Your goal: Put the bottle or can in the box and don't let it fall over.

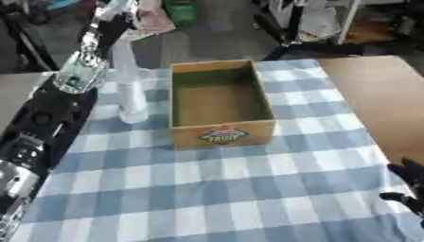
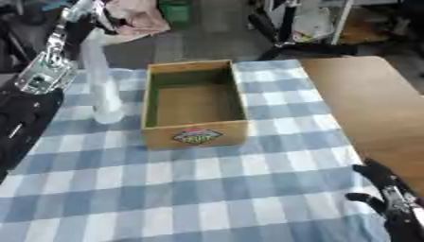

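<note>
Blue-checked cloth covers the counter [image 1: 207,189], where the clear bottle [image 1: 128,90] is held upright just left of the empty box [image 1: 219,101] by the left hand; left hand's fingers unreadable, right hand [image 2: 385,191] relaxed.

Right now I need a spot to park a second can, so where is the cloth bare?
The checked cloth lies bare in front of the box, and in a strip to its right up to the wooden tabletop. Left of the box is crowded: a clear bottle and the left arm. The right robot hand sits at the lower right corner.
</note>
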You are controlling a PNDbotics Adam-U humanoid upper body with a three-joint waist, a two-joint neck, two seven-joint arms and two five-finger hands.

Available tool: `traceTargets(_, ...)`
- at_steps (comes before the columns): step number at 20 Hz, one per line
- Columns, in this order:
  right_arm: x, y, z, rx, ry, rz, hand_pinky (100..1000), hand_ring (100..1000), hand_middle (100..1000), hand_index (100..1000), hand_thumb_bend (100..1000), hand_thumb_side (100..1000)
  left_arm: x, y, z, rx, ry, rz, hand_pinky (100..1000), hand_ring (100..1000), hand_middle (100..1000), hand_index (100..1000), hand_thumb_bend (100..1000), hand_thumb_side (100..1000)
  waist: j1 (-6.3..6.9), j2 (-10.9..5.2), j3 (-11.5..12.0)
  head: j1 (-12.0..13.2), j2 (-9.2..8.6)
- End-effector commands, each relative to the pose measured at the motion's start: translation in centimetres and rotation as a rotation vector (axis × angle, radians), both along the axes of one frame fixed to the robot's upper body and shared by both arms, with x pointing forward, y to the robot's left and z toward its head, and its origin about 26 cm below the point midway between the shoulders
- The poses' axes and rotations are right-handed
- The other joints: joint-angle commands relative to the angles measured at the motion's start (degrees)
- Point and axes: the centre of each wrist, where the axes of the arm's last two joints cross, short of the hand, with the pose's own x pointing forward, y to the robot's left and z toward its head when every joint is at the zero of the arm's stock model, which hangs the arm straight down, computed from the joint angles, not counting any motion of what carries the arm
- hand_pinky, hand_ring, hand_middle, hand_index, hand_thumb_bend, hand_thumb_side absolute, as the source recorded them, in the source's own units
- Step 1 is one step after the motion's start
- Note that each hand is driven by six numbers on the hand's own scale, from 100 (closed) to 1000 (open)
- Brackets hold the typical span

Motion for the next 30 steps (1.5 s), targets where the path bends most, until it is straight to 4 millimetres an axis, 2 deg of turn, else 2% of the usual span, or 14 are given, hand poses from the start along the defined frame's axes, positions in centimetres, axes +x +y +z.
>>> traceTargets(1,0.0,-0.4,0.8,-0.019,-0.022,-0.001,677,1000,825,932,100,845,-0.7,-2.0,4.1,0.002,-0.091,-0.105,568,557,488,679,100,593,-0.09,-1.42,-0.14,-0.01,0.02)
traceTargets(4,-0.1,-0.4,0.7,-0.018,-0.018,0.000,677,1000,825,932,100,845,-1.1,-4.6,5.2,0.017,-0.106,-0.207,570,558,488,680,100,589,-0.19,-1.61,-0.35,0.21,0.14)
traceTargets(7,0.0,-0.3,0.6,-0.017,-0.017,0.006,677,1000,825,932,100,844,-0.9,-7.0,5.0,0.018,-0.090,-0.274,571,559,487,678,100,580,-0.42,-1.69,-0.74,0.57,0.15)
traceTargets(11,0.1,0.1,0.7,-0.010,-0.022,0.022,677,1000,825,932,100,844,-0.4,-9.6,2.8,0.007,-0.042,-0.339,581,567,492,684,100,565,-0.75,-1.42,-1.77,1.33,-0.25)
traceTargets(15,0.3,0.4,1.0,-0.003,-0.035,0.035,678,1000,826,932,100,844,0.1,-10.7,-0.1,-0.005,-0.011,-0.333,636,608,528,716,100,516,-0.84,-0.70,-2.93,2.11,-0.82)
traceTargets(16,0.3,0.4,1.1,-0.002,-0.037,0.035,678,1000,826,933,100,844,0.2,-10.7,-0.8,0.000,-0.006,-0.323,689,660,575,760,100,466,-0.81,-0.56,-3.08,2.16,-0.87)
traceTargets(17,0.3,0.4,1.2,-0.001,-0.039,0.035,678,1000,826,933,100,844,0.2,-10.5,-1.3,0.017,-0.006,-0.309,707,687,599,781,100,523,-0.77,-0.44,-3.17,2.15,-0.89)
traceTargets(18,0.4,0.4,1.2,-0.001,-0.040,0.034,678,1000,826,933,100,845,0.2,-10.3,-1.7,0.041,-0.012,-0.290,744,740,645,815,100,695,-0.72,-0.34,-3.19,2.08,-0.88)
traceTargets(19,0.4,0.4,1.2,-0.001,-0.040,0.032,678,1000,826,933,100,845,0.1,-10.1,-1.9,0.075,-0.023,-0.267,774,781,693,846,116,758,-0.67,-0.25,-3.14,1.96,-0.84)
traceTargets(20,0.4,0.4,1.2,-0.002,-0.041,0.031,678,1000,826,933,100,845,0.0,-9.8,-2.1,0.114,-0.033,-0.245,813,834,760,890,507,841,-0.62,-0.19,-3.06,1.83,-0.78)
traceTargets(22,0.4,0.3,1.3,-0.003,-0.042,0.027,679,1000,826,933,100,845,-0.5,-9.2,-2.0,0.190,-0.057,-0.206,851,879,810,911,659,902,-0.55,-0.16,-2.74,1.41,-0.61)
traceTargets(25,0.3,0.1,1.2,-0.006,-0.041,0.014,679,1000,826,933,100,845,-1.6,-7.8,-1.6,0.254,-0.072,-0.147,876,908,844,927,682,953,-0.47,-0.25,-1.89,0.50,-0.47)
traceTargets(30,0.2,-0.4,1.0,-0.014,-0.034,-0.007,679,1000,826,934,100,846,-5.0,-5.0,-1.3,0.218,-0.063,-0.094,856,888,824,921,487,962,-0.20,-0.82,0.10,-0.52,-0.03)
